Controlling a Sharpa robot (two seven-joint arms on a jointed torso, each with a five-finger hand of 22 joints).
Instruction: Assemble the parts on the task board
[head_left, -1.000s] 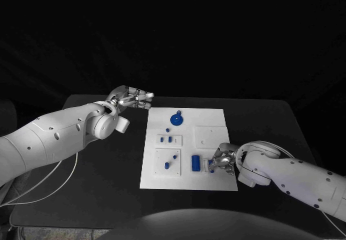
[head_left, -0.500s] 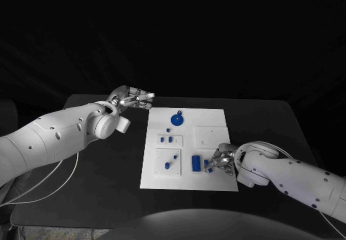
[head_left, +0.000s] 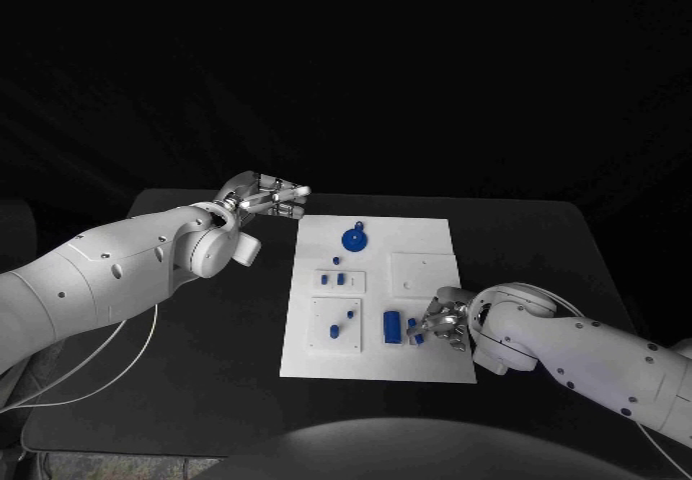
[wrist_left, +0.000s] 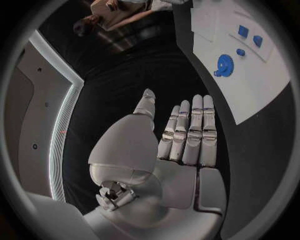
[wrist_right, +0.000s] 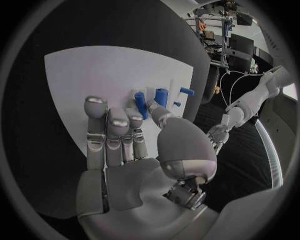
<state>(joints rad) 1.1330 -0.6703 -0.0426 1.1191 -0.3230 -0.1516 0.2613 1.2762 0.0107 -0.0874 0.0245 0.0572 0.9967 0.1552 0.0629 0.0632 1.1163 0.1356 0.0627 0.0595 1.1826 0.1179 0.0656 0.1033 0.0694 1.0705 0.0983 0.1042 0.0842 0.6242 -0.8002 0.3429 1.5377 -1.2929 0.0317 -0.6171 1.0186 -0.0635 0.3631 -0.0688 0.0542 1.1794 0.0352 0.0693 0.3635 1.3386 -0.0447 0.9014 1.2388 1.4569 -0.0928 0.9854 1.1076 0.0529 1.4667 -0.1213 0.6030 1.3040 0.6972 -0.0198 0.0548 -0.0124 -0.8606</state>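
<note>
The white task board (head_left: 418, 240) lies mid-table and carries a blue gear (head_left: 353, 240), small blue pieces (head_left: 340, 280) and a blue cylinder (head_left: 391, 323). At the board's near right my right hand (head_left: 444, 325) pinches a short blue peg (head_left: 417, 336) between thumb and fingertips. In the right wrist view the peg (wrist_right: 140, 105) stands just beside the cylinder (wrist_right: 161, 96) over the board (wrist_right: 81, 75). My left hand (head_left: 268, 196) hovers off the board's far left corner, its fingers (wrist_left: 187, 135) straight and holding nothing. Its wrist view shows the gear (wrist_left: 224, 65) on the board (wrist_left: 262, 80).
A raised white square block (head_left: 423, 270) sits on the board's right half. Bare black table (head_left: 216, 340) surrounds the board. A white cable (head_left: 101, 370) trails under the left arm near the table's left edge.
The right hand has drawn slightly toward the blue cylinder, and the blue peg has moved with it. The left hand has stayed where it was.
</note>
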